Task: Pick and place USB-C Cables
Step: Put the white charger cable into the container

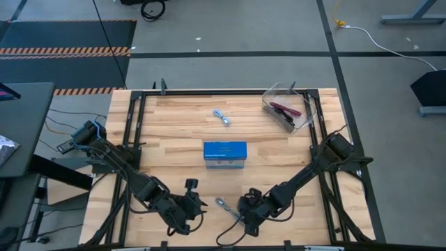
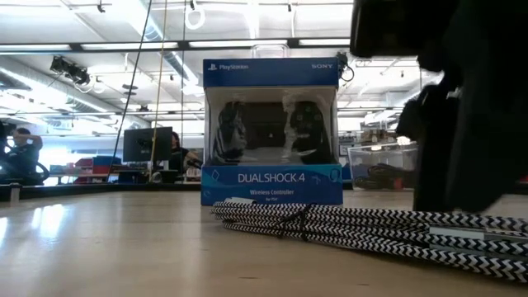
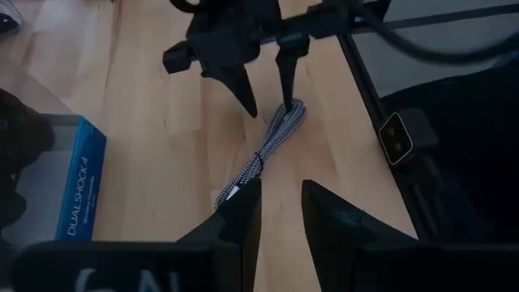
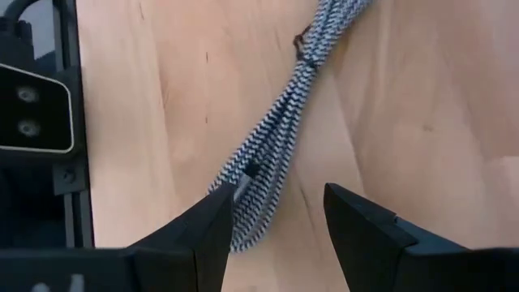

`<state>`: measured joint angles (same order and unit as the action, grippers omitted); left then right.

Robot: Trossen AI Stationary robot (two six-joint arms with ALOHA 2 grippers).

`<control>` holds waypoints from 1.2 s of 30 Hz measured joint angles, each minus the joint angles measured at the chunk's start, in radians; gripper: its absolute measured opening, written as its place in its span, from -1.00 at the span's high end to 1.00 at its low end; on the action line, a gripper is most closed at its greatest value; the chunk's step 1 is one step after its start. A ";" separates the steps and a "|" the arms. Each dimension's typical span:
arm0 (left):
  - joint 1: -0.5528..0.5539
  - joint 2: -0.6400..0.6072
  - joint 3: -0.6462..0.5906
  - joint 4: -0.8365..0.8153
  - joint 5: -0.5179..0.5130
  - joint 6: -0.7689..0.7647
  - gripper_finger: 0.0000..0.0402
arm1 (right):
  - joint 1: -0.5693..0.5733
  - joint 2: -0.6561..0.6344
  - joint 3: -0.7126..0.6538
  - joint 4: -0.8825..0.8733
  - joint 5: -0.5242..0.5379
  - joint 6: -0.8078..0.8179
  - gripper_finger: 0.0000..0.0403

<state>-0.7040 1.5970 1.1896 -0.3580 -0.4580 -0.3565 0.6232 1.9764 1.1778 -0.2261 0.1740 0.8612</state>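
Note:
A black-and-white braided USB-C cable bundle [image 1: 223,204] [image 4: 284,113] [image 2: 371,227] lies flat on the wood near the table's near edge, between the two grippers. My right gripper [image 4: 280,223] [image 1: 244,210] is open and low over one end of this bundle [image 3: 293,109], which lies between the fingers, close to one of them. My left gripper [image 3: 281,223] [image 1: 196,202] is open, just short of the bundle's other end [image 3: 229,195]. A pale blue cable bundle [image 1: 223,117] lies toward the far edge. Red and black cables [image 1: 284,110] lie in the clear bin. My right gripper comes at the bundle's end [image 4: 243,223] slanting from above, with the fingers across the cable. One finger [image 4: 212,223] stands right against that end. I cannot tell whether it touches the cable, which lies flat on the table.
A blue DualShock 4 box [image 1: 224,154] [image 2: 272,132] stands at the table's middle, just beyond the braided cable. The clear plastic bin [image 1: 301,104] sits at the far right corner. Black frame rails [image 1: 132,132] run along the table's edges. Bare wood lies left of the box.

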 joint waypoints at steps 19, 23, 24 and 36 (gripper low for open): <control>-0.007 -0.001 0.000 -0.014 0.002 -0.030 0.51 | 0.019 0.036 0.003 0.001 0.052 0.016 0.18; -0.007 -0.001 0.000 -0.014 0.001 -0.033 0.51 | 0.028 0.067 0.006 -0.015 0.069 0.042 0.37; -0.007 -0.001 0.000 -0.014 0.001 -0.033 0.51 | 0.030 0.068 0.006 -0.013 0.074 0.042 0.43; -0.007 -0.001 0.000 -0.014 0.010 -0.047 0.51 | 0.035 -0.039 -0.004 -0.165 0.133 -0.027 0.96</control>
<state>-0.7113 1.5963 1.1896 -0.3725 -0.4480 -0.4038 0.6586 1.9369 1.1742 -0.3908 0.3074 0.8342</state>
